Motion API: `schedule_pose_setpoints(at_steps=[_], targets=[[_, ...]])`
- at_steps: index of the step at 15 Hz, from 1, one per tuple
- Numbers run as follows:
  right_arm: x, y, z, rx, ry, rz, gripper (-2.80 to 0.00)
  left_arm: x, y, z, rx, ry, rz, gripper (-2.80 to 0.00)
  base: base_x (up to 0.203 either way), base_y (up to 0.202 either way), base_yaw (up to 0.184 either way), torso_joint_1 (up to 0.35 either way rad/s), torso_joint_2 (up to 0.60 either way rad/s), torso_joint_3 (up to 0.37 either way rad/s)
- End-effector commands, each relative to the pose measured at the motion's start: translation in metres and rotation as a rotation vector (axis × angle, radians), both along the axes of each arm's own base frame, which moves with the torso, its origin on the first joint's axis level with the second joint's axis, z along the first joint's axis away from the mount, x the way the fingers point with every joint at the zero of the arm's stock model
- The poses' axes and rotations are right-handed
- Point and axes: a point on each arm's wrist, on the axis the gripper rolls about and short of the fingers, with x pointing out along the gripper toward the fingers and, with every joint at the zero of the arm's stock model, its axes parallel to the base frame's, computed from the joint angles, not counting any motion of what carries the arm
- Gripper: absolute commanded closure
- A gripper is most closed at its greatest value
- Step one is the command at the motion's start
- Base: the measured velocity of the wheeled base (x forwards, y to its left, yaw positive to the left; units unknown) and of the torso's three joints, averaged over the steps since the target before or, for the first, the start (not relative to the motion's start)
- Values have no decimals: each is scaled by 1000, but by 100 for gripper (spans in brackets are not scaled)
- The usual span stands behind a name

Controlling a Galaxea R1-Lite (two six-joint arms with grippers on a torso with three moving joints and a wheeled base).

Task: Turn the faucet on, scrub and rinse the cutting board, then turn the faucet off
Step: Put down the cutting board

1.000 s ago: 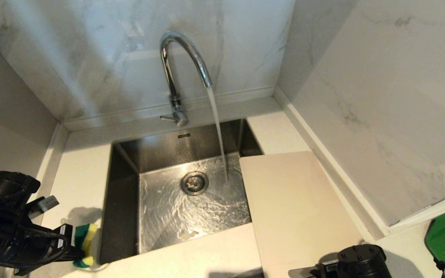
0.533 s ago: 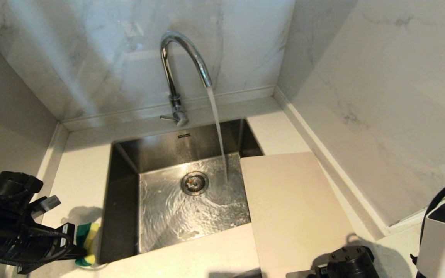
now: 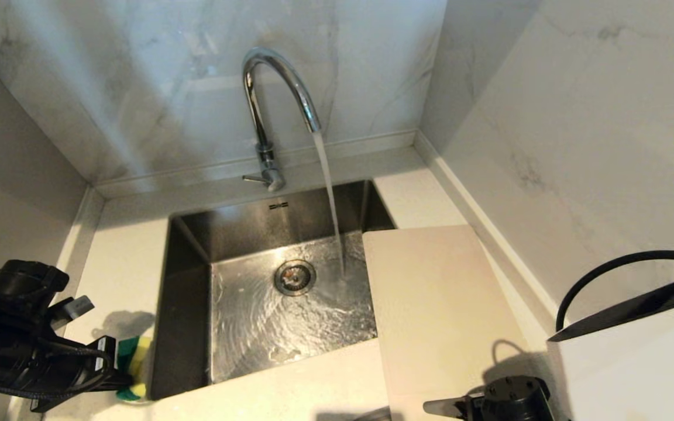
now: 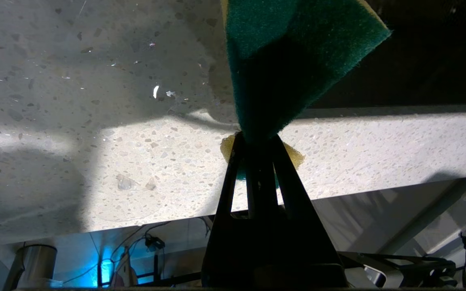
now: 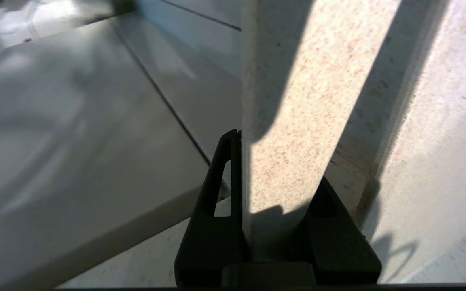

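The chrome faucet (image 3: 262, 111) stands behind the steel sink (image 3: 188, 251), and a stream of water falls from its spout into the basin. The cream cutting board (image 3: 436, 298) lies on the counter to the right, its left edge over the sink. My right gripper (image 3: 466, 406) is at the board's near end. In the right wrist view the right gripper (image 5: 275, 161) is shut on the cutting board (image 5: 293, 101), which runs edge-on between the jaws. My left gripper (image 4: 257, 139) is shut on a green and yellow sponge (image 4: 293, 56), held left of the sink, where the sponge (image 3: 132, 365) shows over the counter.
A pale speckled countertop (image 3: 120, 263) surrounds the sink. Marble walls close in behind and along the right (image 3: 577, 146). My right arm's white forearm (image 3: 635, 368) with a black cable fills the lower right corner. The drain (image 3: 295, 276) sits mid-basin.
My right arm's white forearm has swung into the lower right corner, covering a green object there. The right gripper and the board shifted slightly left. The left gripper barely moved.
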Motion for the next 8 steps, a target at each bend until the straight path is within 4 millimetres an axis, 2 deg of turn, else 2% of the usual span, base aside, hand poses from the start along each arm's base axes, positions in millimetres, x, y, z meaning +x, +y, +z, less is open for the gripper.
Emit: schedule_pose_setpoints(at_steps=[1, 2, 3, 8], targets=[[-1, -1, -10, -20, 10, -14, 0, 3, 0, -4, -15, 12, -4, 0, 0, 0, 0, 0, 0, 0], [-2, 1, -10, -17, 3, -7, 0, 3, -1, -3, -29, 7, -6, 0, 0, 0, 0, 0, 0, 0], [-3, 2, -8, -14, -6, 0, -280, 3, -1, -2, -31, 6, -3, 0, 0, 0, 0, 0, 0, 0], [-4, 6, 4, 11, -54, 14, -280, 3, -1, -1, -33, 2, 2, 0, 0, 0, 0, 0, 0, 0]])
